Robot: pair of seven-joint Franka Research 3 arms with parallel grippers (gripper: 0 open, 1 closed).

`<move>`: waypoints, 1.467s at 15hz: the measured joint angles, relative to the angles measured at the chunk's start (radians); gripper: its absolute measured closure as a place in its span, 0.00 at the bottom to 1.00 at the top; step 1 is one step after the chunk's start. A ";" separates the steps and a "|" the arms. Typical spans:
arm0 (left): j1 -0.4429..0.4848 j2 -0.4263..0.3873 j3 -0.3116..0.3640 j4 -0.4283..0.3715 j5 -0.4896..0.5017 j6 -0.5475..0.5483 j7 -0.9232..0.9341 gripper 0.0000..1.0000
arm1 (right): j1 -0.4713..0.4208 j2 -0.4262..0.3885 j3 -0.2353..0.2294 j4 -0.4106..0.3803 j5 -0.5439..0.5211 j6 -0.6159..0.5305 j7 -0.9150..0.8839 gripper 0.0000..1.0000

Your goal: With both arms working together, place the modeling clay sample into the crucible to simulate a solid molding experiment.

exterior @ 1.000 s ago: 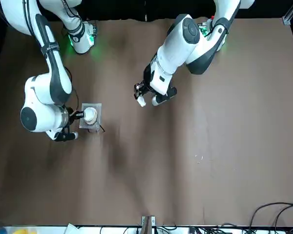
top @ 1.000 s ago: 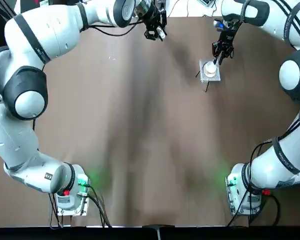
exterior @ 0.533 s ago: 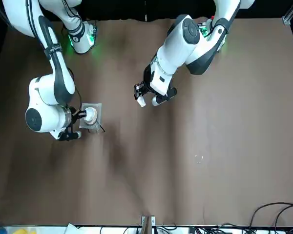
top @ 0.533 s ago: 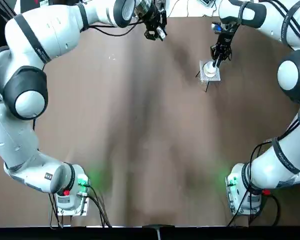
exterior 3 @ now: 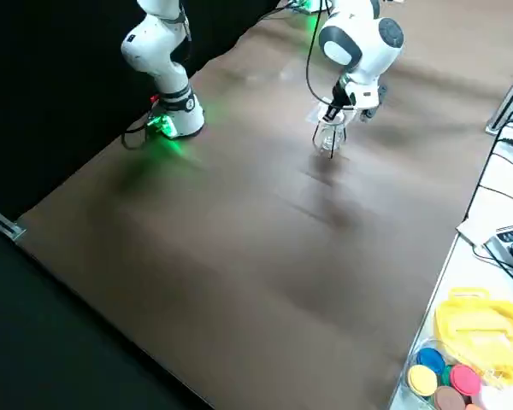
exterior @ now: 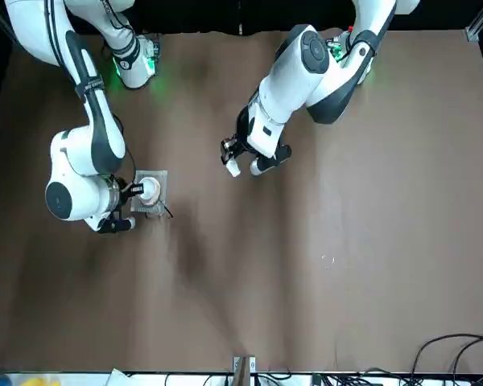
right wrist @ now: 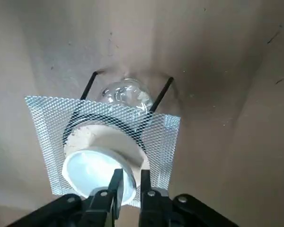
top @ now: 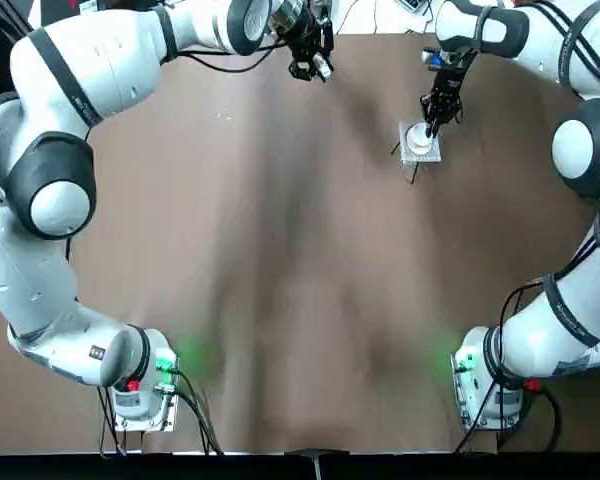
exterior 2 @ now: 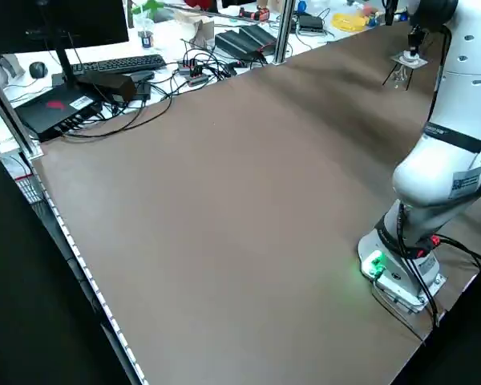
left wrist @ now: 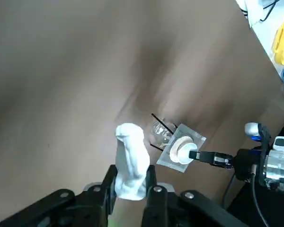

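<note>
In the top view, reaching with the right gripper (top: pixel 432 132) to the crucible (top: pixel 419 139) on the mesh pad (top: pixel 423 156); in the left wrist view, gripping the modeling clay sample (left wrist: pixel 131 156) in the left gripper (left wrist: pixel 133 166), apart from the crucible; in the right wrist view, straddling the rim, fingers apart, apparently to steady before clay transfer, next needing a careful closing.

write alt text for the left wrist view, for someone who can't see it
The left gripper holds an off-white elongated lump between its fingers; beyond it, the right gripper reaches a small white cup on a mesh pad above the table.
</note>
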 joint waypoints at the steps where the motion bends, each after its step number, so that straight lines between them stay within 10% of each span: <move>1: 0.000 0.000 0.000 0.000 0.000 0.000 0.000 0.72 | 0.000 0.001 0.000 0.000 0.000 0.000 0.000 0.78; 4: 0.000 0.000 0.000 0.000 0.000 0.001 0.000 0.71 | 0.001 -0.005 0.001 0.007 0.009 -0.009 0.000 0.95; 13: 0.003 0.000 0.001 0.001 0.000 0.003 0.000 0.71 | 0.003 -0.004 0.007 0.067 0.023 -0.122 0.000 0.95; 22: 0.009 0.001 0.001 0.002 -0.026 0.004 0.000 0.71 | 0.123 -0.004 0.050 0.207 0.264 -0.200 0.185 0.95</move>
